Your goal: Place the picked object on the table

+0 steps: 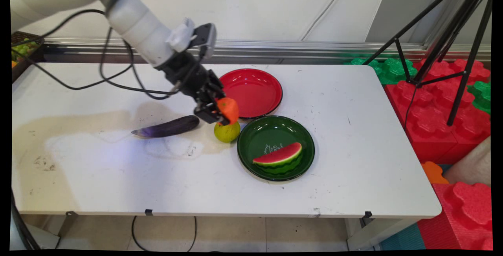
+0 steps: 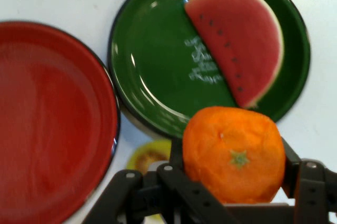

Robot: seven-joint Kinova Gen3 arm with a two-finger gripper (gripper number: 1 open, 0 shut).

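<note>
At the far left edge of the worktop (image 1: pixel 98 177) sits a dark basket (image 1: pixel 24 49) with greenish fruit in it, well apart from the rest. Further right a purple eggplant (image 1: pixel 167 127) lies on its side on the white surface, its thick end pointing toward the hand (image 1: pixel 222 113). The hand is clamped on an orange (image 1: pixel 228 109), one finger on each flank, with the stem scar facing the hand camera; the fruit hangs clear of the worktop, just above a yellow-green apple (image 1: pixel 226 131) that stands beside the green plate (image 1: pixel 251 151). The orange looks light, soft and a little wrinkled, so it should sit firmly in a grip across its widest middle, as it is held now, though its roundness could let it roll if pinched off-centre. Behind it lies the empty red plate (image 1: pixel 255 87), near or touching the green plate, which carries a watermelon slice (image 1: pixel 278 157) toward its front side.
</note>
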